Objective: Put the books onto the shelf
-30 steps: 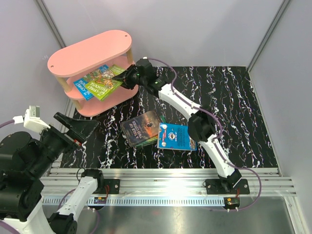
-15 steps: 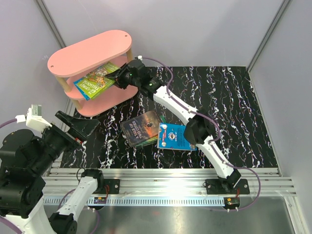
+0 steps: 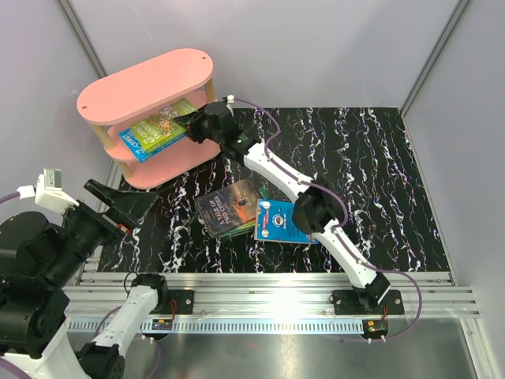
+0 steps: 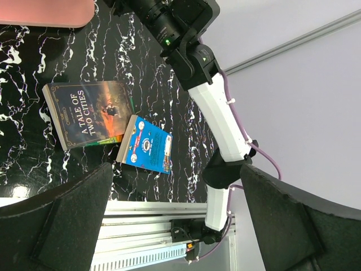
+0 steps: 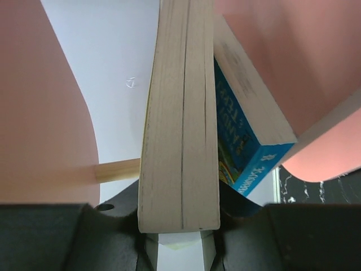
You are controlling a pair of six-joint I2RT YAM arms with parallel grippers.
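Books first: my right claw point(image 3: 192, 125) is clenched on a green book point(image 3: 162, 126) that lies flat on the middle board of the shelf point(image 3: 146, 83). Its long axis runs along the shelf's length, pointing away from the claw. It rests on a blue book point(image 3: 136, 144). On the table point(image 3: 379, 158), a dark book point(image 3: 230, 207) touches a second blue book point(image 3: 286, 221). My left claw point(image 3: 118, 207) hangs wide open, grasping nothing.
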